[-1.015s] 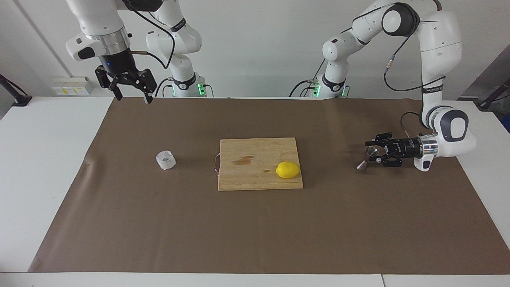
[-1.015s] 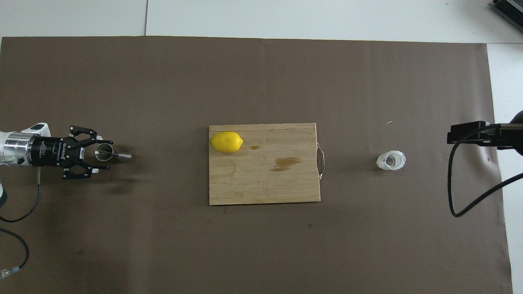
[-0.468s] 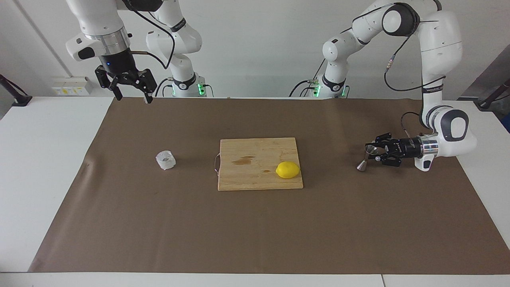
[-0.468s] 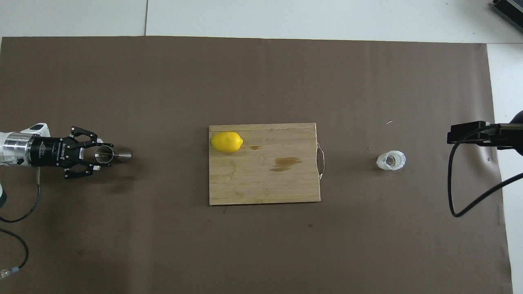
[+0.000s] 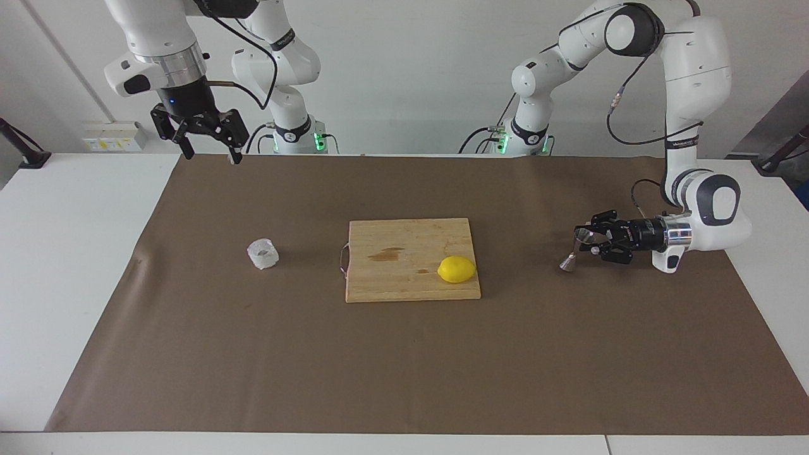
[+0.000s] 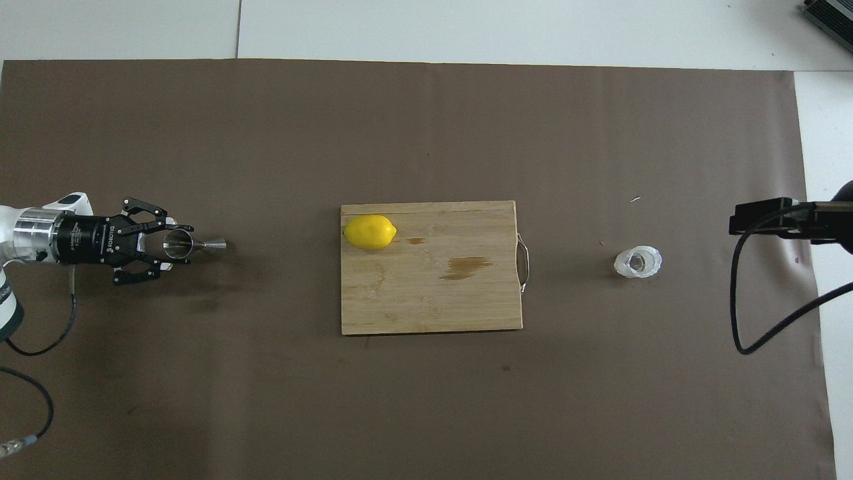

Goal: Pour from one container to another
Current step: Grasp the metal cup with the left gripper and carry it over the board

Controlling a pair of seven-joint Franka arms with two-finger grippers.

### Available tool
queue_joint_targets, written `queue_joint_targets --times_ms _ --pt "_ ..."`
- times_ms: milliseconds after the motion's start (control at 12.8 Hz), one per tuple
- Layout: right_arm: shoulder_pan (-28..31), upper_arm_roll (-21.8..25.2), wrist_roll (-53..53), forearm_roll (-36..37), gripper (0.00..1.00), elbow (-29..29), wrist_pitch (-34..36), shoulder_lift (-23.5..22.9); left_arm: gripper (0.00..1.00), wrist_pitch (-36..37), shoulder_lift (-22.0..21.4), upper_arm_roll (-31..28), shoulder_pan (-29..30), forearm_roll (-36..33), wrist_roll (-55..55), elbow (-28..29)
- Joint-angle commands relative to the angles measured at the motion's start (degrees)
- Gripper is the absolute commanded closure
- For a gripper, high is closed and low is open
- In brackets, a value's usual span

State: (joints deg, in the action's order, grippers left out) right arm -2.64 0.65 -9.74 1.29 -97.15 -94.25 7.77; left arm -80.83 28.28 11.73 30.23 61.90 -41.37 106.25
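The left end effector (image 5: 588, 242) lies level and low at the left arm's end of the tabletop (image 5: 95, 265), its fingers pinching the upper bowl of the metal jigger (image 5: 574, 249). Taking the cutting board (image 5: 411, 259) as the landmark, the jigger sits well apart from it toward the left arm's end, about level with its middle. In the facing view the jigger leans and its foot is clear of the brown mat (image 5: 404, 366).

The plastic cup (image 5: 263, 254) stands upright on the mat, well apart from the board toward the right arm's end and just past the board's wire handle (image 5: 343, 258). A lemon (image 5: 456, 269) rests on the board's corner nearest the jigger.

By the look of it, the step in hand is the pick-up and carry of one vessel toward the other; pouring has not begun. The next move would call for carrying the jigger over the board and lemon, and keeping it upright until it is above the cup.

The right end effector (image 5: 206, 148) waits, spread, high over the mat's edge at the right arm's end; the overhead view shows only a dark part of that arm and its cable. Whether either vessel holds liquid is too hard to make out.
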Motion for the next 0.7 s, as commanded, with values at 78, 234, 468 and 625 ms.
queue_joint_targets --times_ms 78,234,468,625 --pt "0.6 -0.1 0.3 -1.2 0.00 0.0 0.7 0.6 1.00 1.3 -5.8 0.8 -3.8 4.4 -3.4 1.2" --pt "0.6 -0.1 0.3 -1.2 0.00 0.0 0.7 0.6 1.00 -0.2 -8.9 0.6 -8.5 7.0 -9.0 2.5" --pt "0.6 -0.1 0.3 -1.2 0.00 0.0 0.7 0.6 1.00 -8.8 -13.1 0.5 -16.7 15.4 -11.5 6.4" --pt "0.6 -0.1 0.3 -1.2 0.00 0.0 0.7 0.6 1.00 -15.1 -15.1 0.5 -22.5 21.7 -13.3 8.6"
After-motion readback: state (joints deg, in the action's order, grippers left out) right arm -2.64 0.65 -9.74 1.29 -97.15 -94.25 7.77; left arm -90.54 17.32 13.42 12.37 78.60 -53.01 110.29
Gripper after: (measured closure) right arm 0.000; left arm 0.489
